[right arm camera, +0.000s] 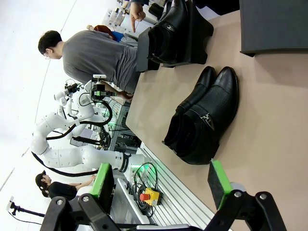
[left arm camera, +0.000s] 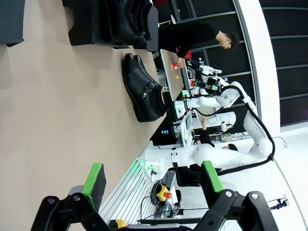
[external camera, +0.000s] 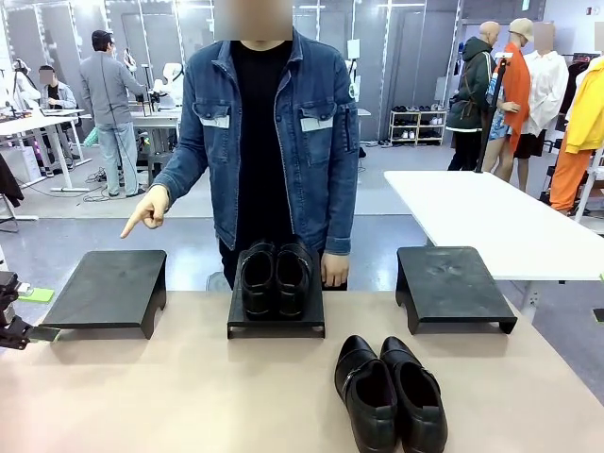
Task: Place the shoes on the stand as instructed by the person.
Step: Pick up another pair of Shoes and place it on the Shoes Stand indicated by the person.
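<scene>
- One pair of shoes [external camera: 389, 394] lies loose on the table [external camera: 170, 396]. It is close to the near edge, a bit right of the middle. The two shoes touch side by side, and their toes point to the far edge.
- The other pair [external camera: 274, 278] sits on the middle stand [external camera: 276, 326], by the far edge.
- The person [external camera: 269, 123] stands behind the far edge and points one hand [external camera: 146, 212] down at the left stand [external camera: 109, 283]. I think the loose pair should go there.
- The right stand [external camera: 453, 283] is by the far edge too, toward the right corner.
- The left gripper [left arm camera: 153, 173] is wide and holds nothing.
- The right gripper [right arm camera: 161, 178] is wide and holds nothing too. The loose pair lies on the table ahead of it.
- The shoes look shiny, so they may slip between the pads.
- They look stiff at the heel and sole and softer near the top. They are likely not heavy.
- A good place to hold is at the heel, taking one shoe at a time. That way neither one drops.
</scene>
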`<state>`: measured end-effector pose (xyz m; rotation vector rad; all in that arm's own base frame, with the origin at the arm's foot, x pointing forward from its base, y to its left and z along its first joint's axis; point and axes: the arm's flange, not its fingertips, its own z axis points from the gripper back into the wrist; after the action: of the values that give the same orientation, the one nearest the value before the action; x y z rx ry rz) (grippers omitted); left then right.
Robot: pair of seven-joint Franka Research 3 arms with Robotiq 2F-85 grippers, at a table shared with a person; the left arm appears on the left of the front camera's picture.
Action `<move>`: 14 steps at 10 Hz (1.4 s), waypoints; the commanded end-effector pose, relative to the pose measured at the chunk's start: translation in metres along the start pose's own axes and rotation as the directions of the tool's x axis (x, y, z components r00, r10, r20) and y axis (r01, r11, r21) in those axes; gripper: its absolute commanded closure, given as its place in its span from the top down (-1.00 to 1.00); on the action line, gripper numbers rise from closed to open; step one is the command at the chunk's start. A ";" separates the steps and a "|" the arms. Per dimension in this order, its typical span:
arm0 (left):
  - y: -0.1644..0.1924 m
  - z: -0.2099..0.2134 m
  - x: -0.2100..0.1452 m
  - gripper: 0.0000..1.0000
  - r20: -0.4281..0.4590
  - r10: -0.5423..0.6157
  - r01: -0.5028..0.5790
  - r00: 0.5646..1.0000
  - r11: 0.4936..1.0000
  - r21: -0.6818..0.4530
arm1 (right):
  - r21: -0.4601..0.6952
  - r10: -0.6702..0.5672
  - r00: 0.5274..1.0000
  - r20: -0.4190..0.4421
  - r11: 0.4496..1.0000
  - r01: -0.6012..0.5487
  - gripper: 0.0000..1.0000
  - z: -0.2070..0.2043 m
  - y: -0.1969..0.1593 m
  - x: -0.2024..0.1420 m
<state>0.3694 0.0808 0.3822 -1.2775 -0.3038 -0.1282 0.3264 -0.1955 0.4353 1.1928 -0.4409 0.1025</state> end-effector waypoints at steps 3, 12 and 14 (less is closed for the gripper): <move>0.000 0.000 0.000 1.00 0.000 0.000 0.000 1.000 1.000 0.000 | 0.010 0.008 1.000 0.007 1.000 -0.008 1.00 0.001 0.001 0.000; -0.311 -0.224 0.009 1.00 -0.224 0.017 0.119 0.975 0.805 0.581 | 0.010 0.008 1.000 0.007 1.000 -0.008 1.00 0.001 0.001 0.000; -0.341 -0.297 -0.013 1.00 -0.241 -0.003 0.177 0.971 0.689 0.703 | 0.010 0.008 1.000 0.007 1.000 -0.008 1.00 0.001 0.001 0.000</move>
<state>0.2987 -0.2797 0.6183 -0.5516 -0.2163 -0.2451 0.3265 -0.1954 0.4354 1.1927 -0.4404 0.1032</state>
